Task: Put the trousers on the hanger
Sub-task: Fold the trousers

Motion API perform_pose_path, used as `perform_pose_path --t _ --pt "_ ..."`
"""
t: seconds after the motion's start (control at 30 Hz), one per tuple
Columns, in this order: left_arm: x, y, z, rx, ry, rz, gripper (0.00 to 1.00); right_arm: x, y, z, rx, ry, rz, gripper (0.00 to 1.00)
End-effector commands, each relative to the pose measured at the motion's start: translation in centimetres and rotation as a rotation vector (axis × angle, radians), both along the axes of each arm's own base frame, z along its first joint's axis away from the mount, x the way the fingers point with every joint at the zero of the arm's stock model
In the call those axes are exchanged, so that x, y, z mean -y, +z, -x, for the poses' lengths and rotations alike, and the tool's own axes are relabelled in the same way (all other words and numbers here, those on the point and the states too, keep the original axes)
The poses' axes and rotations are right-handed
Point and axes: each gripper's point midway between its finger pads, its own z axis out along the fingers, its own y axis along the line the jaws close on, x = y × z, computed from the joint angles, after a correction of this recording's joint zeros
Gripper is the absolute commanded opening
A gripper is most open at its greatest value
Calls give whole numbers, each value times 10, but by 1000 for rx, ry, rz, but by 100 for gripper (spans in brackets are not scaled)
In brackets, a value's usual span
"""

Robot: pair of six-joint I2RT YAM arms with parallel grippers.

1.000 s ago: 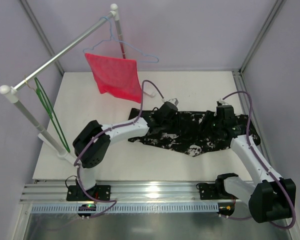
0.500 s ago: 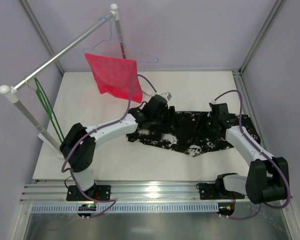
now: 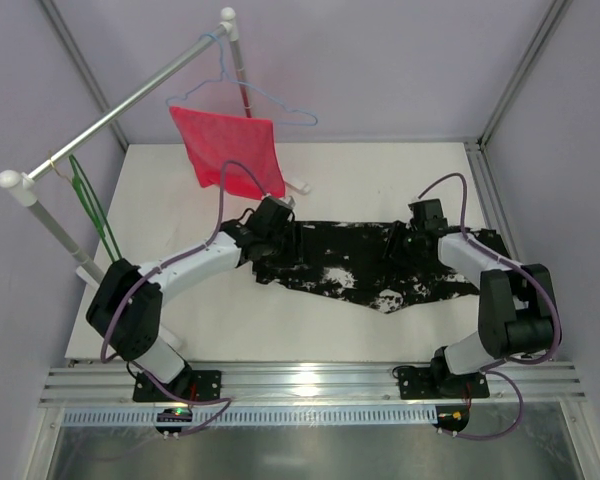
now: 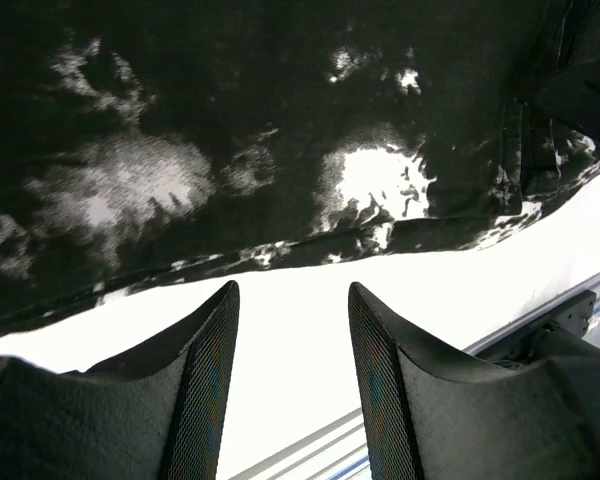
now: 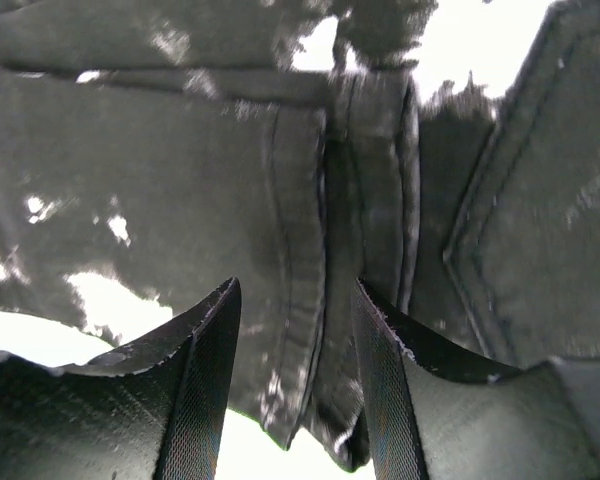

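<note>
Trousers [image 3: 370, 265]: black fabric, irregular white splotches, spread flat on white table [image 3: 230, 320], long axis 9 to 3 o'clock, slightly right of centre. Seams and a folded ridge show in the right wrist view.

Left gripper [image 4: 290, 300]: fingers apart, grasping nothing, over the left part of the trousers, by their front edge.

Right gripper [image 5: 295, 300]: fingers apart, over the seamed ridge, not clamped.

Green hanger [image 3: 92, 215] hangs from rail [image 3: 130, 100] at 9 o'clock, well apart from the trousers.

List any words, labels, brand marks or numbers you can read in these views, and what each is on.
No text is readable in any view.
The trousers show only white splotches, with no print.
The red cloth and green hanger are plain.
The small board with a green light is too small to read.
</note>
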Motion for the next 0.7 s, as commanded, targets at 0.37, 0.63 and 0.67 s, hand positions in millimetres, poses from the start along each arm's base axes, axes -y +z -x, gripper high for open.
perform_pose_path --t 0.37,0.63,0.67 --pt "-42 -9 -8 13 123 -93 51 -6 1 -31 49 30 -9 23" --pt "-59 -16 -11 20 165 -164 53 3 16 -28 35 33 50 4" --pt "-62 -19 -9 14 168 -180 53 11 21 -32 43 17 89 4"
